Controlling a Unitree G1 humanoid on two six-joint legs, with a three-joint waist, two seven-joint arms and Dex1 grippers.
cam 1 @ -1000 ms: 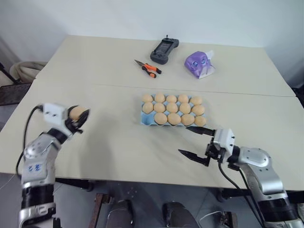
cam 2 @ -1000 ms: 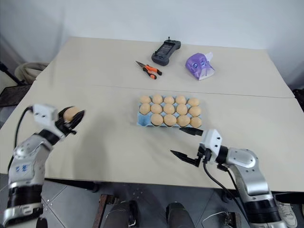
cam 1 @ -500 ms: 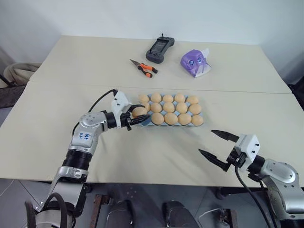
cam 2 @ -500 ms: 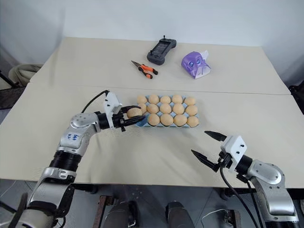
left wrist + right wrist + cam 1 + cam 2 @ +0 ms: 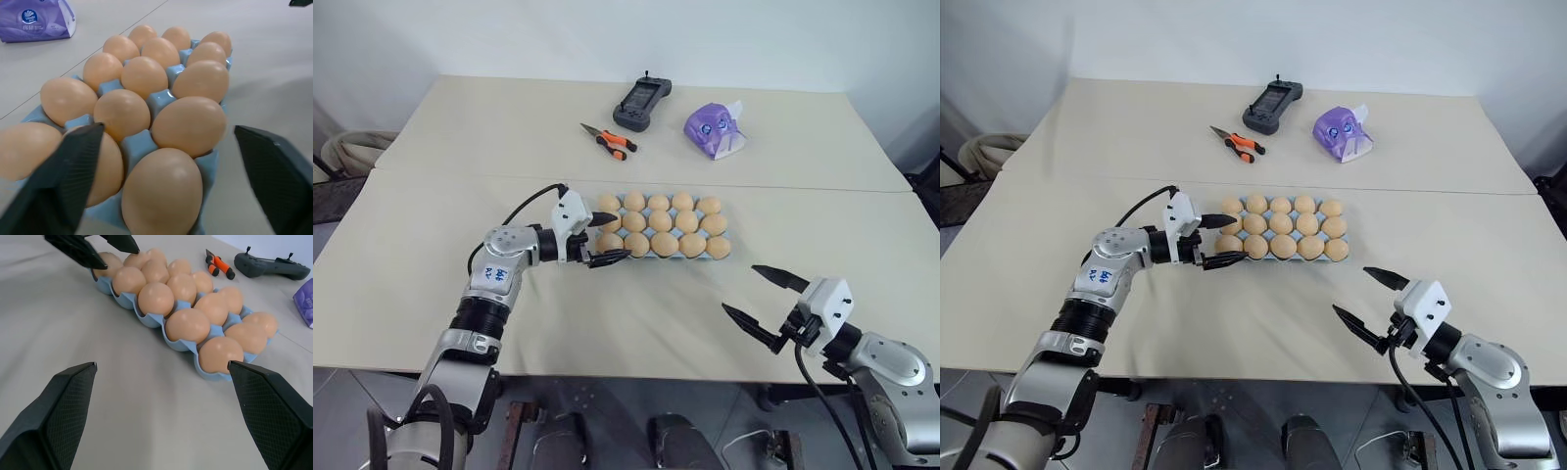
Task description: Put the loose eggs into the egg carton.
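The light-blue egg carton lies mid-table, and tan eggs fill its cups. All the eggs I see sit in cups; loose eggs are out of view. My left gripper is open at the carton's left end. Its two black fingers straddle the near-left corner egg without gripping it. My right gripper hangs open over bare table, in front of and to the right of the carton, with nothing between its fingers.
At the back of the table lie a black handheld controller, orange-handled pliers and a purple tissue pack. A seam between two tabletops runs behind the carton. The table's front edge is just beneath my right gripper.
My left arm carried an egg from the far left to the carton's left end and then opened, leaving it in the corner cup. The right gripper drew back slightly, staying open.
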